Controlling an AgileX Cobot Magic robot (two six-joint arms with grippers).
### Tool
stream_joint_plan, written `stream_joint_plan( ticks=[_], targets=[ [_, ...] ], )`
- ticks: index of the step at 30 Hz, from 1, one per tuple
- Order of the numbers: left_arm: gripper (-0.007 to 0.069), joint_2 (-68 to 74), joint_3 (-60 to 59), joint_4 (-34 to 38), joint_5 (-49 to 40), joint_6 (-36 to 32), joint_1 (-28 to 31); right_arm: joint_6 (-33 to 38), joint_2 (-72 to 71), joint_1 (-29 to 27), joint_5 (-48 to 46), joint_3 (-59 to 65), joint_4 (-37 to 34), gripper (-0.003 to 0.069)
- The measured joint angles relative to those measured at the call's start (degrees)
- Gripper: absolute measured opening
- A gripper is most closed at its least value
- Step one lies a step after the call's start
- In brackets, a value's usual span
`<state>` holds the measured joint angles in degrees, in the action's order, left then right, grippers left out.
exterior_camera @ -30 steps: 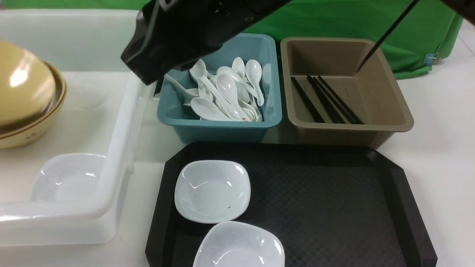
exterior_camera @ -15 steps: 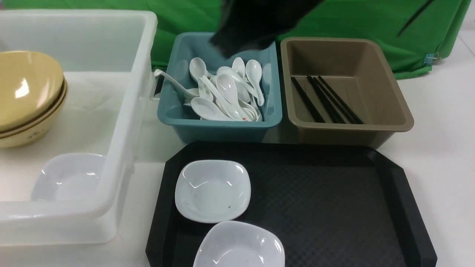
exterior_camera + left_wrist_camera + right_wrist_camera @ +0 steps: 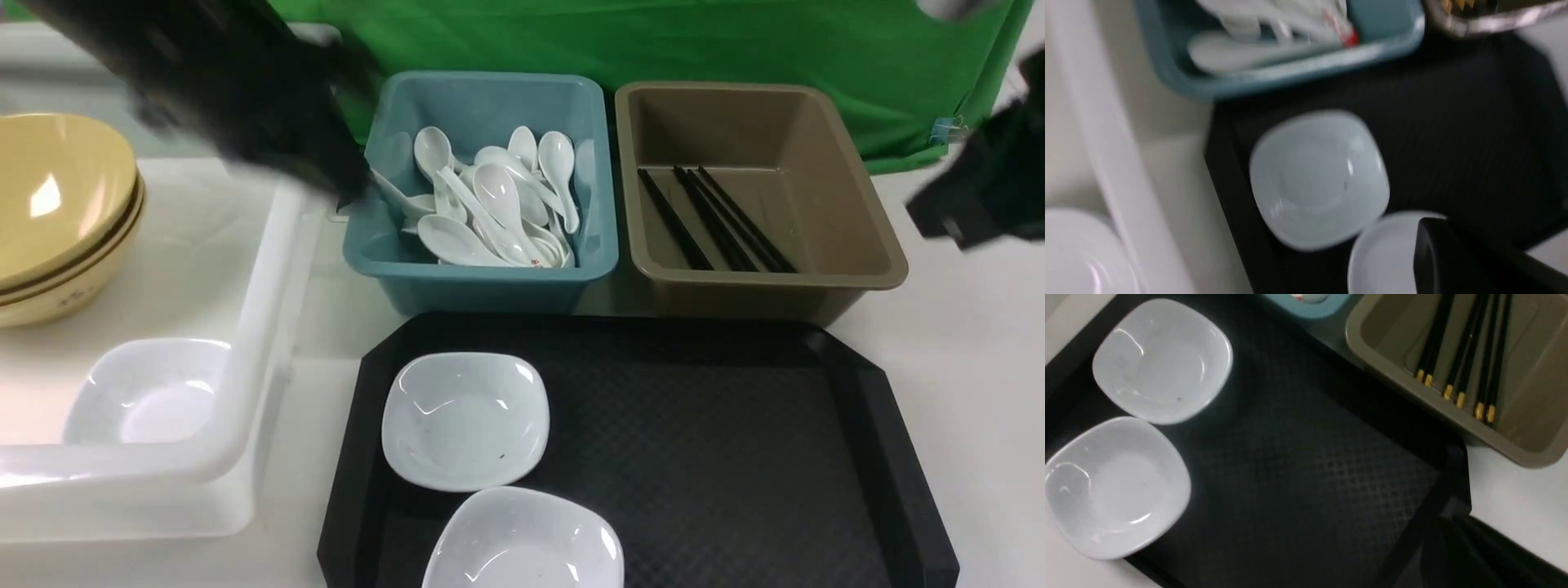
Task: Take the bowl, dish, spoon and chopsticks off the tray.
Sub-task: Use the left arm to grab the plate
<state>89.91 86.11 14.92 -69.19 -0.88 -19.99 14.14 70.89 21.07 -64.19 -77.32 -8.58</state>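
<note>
Two dishes point(image 3: 465, 420) sit on the tray point(image 3: 735, 457), six chopsticks point(image 3: 1457, 355) in the brown tub point(image 3: 849, 212). The right gripper point(image 3: 939, 216) is together; so is the left gripper point(image 3: 343, 175).

Black rectangular plastic tray point(image 3: 735, 457): centre + R side bare, open from above. L side taken by far white square dish point(image 3: 465, 420) & near white square dish point(image 3: 522, 543), close together. Teal plastic tub point(image 3: 482, 286) + brown plastic tub point(image 3: 735, 298) wall its far edge.

A wrinkled green fabric backdrop point(image 3: 735, 41) hangs across the far side, from 11 to 1 o'clock, with a small blue binder clip point(image 3: 947, 128) on it at 2 o'clock. A plain white tabletop point(image 3: 971, 392) spreads below it, bare at 3 o'clock, evenly and softly lit.
</note>
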Motion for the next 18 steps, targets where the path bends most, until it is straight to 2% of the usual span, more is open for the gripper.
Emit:
stream_joint_plan(
  ticks=[2, 5, 6, 8, 11, 16, 17, 18],
  targets=[
    [0.0058, 0.86, -6.61, -2.37, -0.15, 3.93, -6.72, 4.09, -1.35, -0.18, -1.7, 2.36, -4.62, -0.0002],
    [0.0116, 2.41, -13.47, -1.4, 2.7, 6.37, -11.57, 10.44, -1.59, 0.15, -3.92, 4.99, -12.22, -0.0002],
    [0.012, 2.41, -13.86, -1.34, 3.03, 6.44, -11.78, 10.84, -1.59, 0.28, -4.03, 5.29, -12.62, -0.0002],
    [0.0183, 4.43, -18.12, -0.54, 7.34, 6.84, -13.11, 14.01, -1.59, 2.27, -4.2, 7.33, -15.58, -0.0002],
    [0.0245, 6.18, -19.97, -0.77, 9.6, 6.89, -13.11, 15.36, -1.46, 4.88, -4.2, 9.27, -15.79, -0.0002],
    [0.0417, 9.27, -20.6, -1.49, 12.52, 6.89, -13.11, 17.03, -0.44, 11.25, -2.33, 12.76, -15.83, -0.0002],
    [0.0422, 9.27, -20.6, -1.53, 12.52, 6.89, -13.11, 17.03, -0.44, 11.41, -2.1, 12.88, -15.83, -0.0002],
    [0.046, 10.16, -20.6, -1.75, 13.52, 6.89, -13.11, 17.09, -0.37, 12.15, -1.21, 13.06, -15.97, -0.0002]
  ],
)
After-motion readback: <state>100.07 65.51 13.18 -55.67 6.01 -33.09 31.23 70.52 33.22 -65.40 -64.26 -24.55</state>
